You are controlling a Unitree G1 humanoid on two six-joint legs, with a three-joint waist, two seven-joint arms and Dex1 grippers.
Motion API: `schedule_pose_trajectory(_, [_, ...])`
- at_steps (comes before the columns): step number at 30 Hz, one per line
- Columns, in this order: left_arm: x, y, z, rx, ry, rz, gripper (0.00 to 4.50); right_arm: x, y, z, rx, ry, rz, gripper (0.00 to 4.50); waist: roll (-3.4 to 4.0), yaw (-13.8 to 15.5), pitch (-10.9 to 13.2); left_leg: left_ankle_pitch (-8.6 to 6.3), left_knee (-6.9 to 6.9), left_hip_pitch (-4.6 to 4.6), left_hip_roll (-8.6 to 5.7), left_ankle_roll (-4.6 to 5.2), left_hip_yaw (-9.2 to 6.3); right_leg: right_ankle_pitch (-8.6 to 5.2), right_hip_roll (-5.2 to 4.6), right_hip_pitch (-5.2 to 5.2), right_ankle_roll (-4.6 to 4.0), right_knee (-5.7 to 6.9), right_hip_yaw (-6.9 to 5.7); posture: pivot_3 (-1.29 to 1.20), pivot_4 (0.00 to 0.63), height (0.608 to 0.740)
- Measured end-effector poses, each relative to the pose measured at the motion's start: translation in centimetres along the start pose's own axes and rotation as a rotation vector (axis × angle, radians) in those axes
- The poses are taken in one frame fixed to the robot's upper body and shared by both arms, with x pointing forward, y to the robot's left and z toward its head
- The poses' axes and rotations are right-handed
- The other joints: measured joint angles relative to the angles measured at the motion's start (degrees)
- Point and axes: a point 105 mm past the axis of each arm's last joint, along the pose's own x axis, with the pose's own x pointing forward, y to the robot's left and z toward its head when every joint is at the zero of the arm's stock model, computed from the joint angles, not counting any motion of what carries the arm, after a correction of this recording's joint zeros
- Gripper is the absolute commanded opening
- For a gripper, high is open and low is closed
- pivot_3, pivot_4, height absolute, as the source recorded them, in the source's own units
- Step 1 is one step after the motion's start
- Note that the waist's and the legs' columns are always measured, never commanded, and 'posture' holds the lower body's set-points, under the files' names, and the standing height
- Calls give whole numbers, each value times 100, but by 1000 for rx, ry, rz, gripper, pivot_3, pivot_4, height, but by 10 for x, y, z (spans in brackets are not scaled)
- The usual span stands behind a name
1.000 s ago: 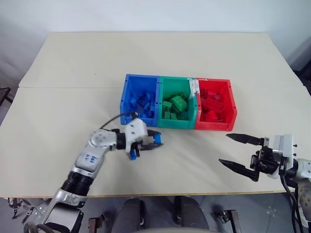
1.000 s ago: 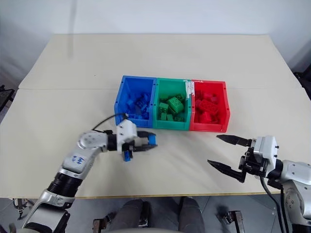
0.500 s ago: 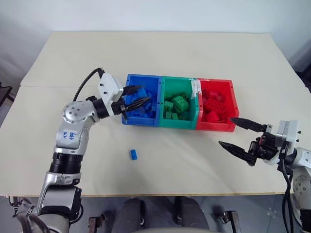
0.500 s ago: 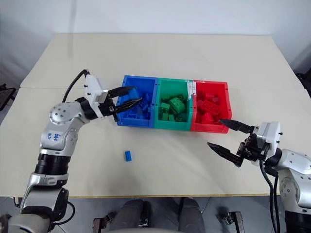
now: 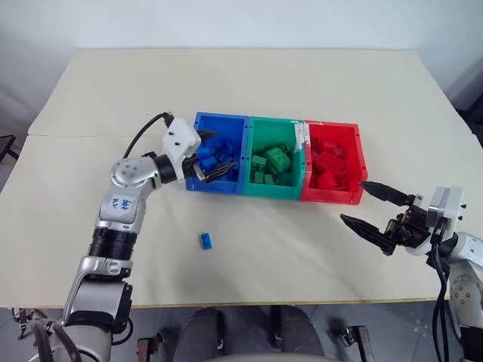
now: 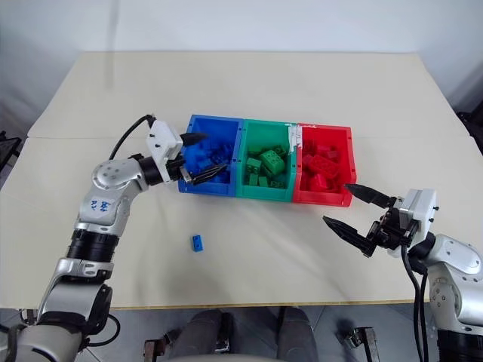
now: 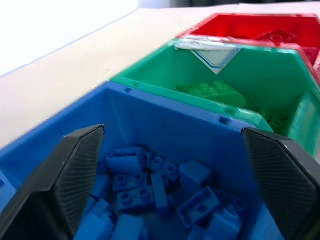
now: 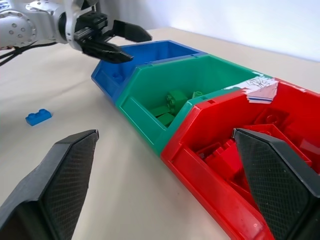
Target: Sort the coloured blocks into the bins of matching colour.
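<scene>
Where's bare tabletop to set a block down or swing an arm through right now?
Free: the wide table behind the bins, and the near strip between the loose blue block and the right gripper. Crowded: the blue bin, where the open left gripper hangs over its bricks, and the green bin and red bin packed alongside.

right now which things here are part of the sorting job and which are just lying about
Part of the job:
- blue bin, green bin, red bin, each with bricks of its own colour
- loose blue brick on the table
- left gripper, jaws open over the blue bin
- right gripper, jaws open

Just lying about:
- nothing apart from the table
</scene>
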Motion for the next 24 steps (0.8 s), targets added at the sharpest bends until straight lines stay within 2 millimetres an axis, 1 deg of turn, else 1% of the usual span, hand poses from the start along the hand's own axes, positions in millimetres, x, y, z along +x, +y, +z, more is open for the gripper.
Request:
schedule_pose_trajectory(2, [-10, 1, 2, 10, -9, 13, 4481, 3, -1, 3, -9, -10, 12, 4500, 0, -4, 0, 0, 1, -1, 1, 0, -2, 0, 1, -1, 0, 1, 0, 0, 150, 740])
schedule_pose_trajectory(4, [-21, 1, 12, 37, -38, 22, 4481, 7, -2, 6, -20, -23, 33, 4500, 0, -4, 0, 0, 2, 1, 3, 0, -4, 0, 0, 0, 0, 1, 2, 0, 150, 740])
schedule_pose_trajectory(6, [-35, 2, 20, 62, -61, 38, 4481, 12, -2, 6, -20, -30, 60, 4500, 0, -5, 0, 0, 1, 4, 6, -1, -9, 0, -3, 1, 0, 3, 5, 0, 150, 740])
schedule_pose_trajectory(8, [-56, 1, 20, 74, -55, 54, 4481, 16, -2, 5, -13, -34, 90, 4500, 0, -18, 0, -1, -2, 4, 10, -1, -9, 0, -4, 0, 0, 2, 6, 0, 150, 740])
schedule_pose_trajectory(10, [-78, -4, 12, 75, -15, 59, 4481, 18, -3, 4, -13, -38, 117, 4500, 1, -58, 0, -2, -6, 4, 14, -1, -9, 0, -6, -1, -1, 0, 6, 0, 150, 740])
schedule_pose_trajectory(15, [-141, -19, -22, 43, 145, 90, 4481, 23, 2, -2, -21, -12, 220, 4500, 1, -127, 1, -7, -7, 5, 24, 2, -8, -1, -12, -2, -1, -2, 6, 0, 150, 740])
schedule_pose_trajectory(17, [-156, -22, -29, 13, 169, 118, 4481, 24, 3, -6, -26, 3, 252, 4500, 1, -121, 0, -8, -6, 5, 26, 2, -10, -1, -14, -2, -2, 0, 5, 0, 150, 740])
schedule_pose_trajectory(19, [-175, -31, -40, -27, 214, 127, 4481, 25, 6, -7, -44, 4, 295, 4500, 1, -111, 1, -12, -6, 6, 24, 3, -10, -1, -19, -3, -2, 0, 6, 0, 150, 740])
schedule_pose_trajectory(21, [-185, -42, -48, -56, 248, 111, 4481, 23, 8, -12, -30, 19, 325, 4500, 1, -104, 1, -16, -6, 5, 25, 3, -12, -2, -21, -3, -4, -2, 5, 0, 150, 740])
schedule_pose_trajectory(24, [-190, -53, -54, -75, 267, 80, 4481, 23, 13, -17, -13, 35, 363, 4500, 1, -115, 1, -21, -7, 5, 26, -1, -12, -4, -25, -7, -8, -3, 6, 0, 150, 740])
